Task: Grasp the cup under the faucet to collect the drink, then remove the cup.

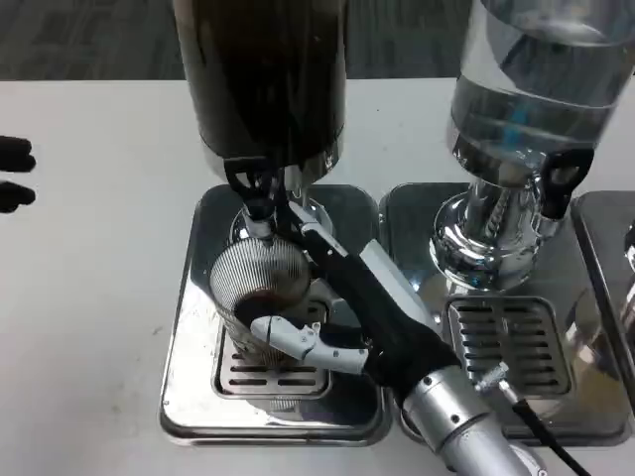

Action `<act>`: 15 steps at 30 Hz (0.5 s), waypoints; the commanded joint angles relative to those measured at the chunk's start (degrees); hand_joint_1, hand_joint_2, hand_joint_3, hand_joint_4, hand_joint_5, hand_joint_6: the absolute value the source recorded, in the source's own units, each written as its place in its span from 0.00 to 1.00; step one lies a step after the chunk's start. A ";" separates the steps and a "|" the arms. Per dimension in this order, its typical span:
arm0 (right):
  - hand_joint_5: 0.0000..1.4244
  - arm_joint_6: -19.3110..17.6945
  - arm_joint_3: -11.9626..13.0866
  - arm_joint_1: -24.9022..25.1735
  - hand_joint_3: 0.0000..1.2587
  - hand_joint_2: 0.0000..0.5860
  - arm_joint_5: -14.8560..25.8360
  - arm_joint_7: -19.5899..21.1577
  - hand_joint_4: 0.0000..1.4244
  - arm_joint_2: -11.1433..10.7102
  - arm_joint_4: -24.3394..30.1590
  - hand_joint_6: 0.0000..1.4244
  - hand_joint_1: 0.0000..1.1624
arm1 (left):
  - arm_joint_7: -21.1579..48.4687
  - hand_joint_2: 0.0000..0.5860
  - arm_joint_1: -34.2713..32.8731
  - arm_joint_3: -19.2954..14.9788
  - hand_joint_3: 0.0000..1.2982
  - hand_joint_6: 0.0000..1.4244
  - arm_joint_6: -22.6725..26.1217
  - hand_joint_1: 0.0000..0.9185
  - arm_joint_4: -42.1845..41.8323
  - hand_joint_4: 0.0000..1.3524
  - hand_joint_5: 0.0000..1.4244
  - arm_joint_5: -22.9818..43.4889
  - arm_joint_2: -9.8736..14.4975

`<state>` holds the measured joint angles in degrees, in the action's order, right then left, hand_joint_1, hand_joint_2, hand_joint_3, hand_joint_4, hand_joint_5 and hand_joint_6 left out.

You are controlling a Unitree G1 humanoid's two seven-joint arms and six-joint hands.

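While my right hand [342, 317] wraps around the ribbed cup [260, 288], I am in the collecting step: in the head view the cup stands on the drip tray [189, 327] of the dark dispenser [263, 79], directly under its faucet [253, 193], with a little dark drink showing at the bottom. My fingers [283, 337] curl across its near side, so I am grasping it, not merely touching. My left hand [12, 178] is sinking at the view's far left edge; I cannot tell its state. Next, I judge, I must hold the cup steady and upright until it fills, then draw it out level from under the faucet.
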<state>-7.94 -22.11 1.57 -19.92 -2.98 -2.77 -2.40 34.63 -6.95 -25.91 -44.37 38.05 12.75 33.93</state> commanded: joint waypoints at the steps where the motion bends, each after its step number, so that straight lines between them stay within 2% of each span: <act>1: 0.06 -1.19 0.43 0.88 0.04 0.41 0.83 -0.02 0.01 0.25 -0.96 0.15 0.50 | -0.84 0.13 -0.04 0.80 0.29 0.31 -1.85 0.00 1.94 0.25 0.32 -0.98 1.72; 15: 0.06 -2.80 1.61 3.23 0.04 0.42 3.49 -0.34 0.00 0.74 -6.16 0.15 0.49 | -0.27 0.13 1.15 2.12 0.29 0.31 -2.59 0.00 2.82 0.26 0.32 -0.14 2.13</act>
<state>-9.34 -21.07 4.14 -17.63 -3.06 -2.52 -7.16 34.32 -6.44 -24.19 -46.16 40.25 12.72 35.01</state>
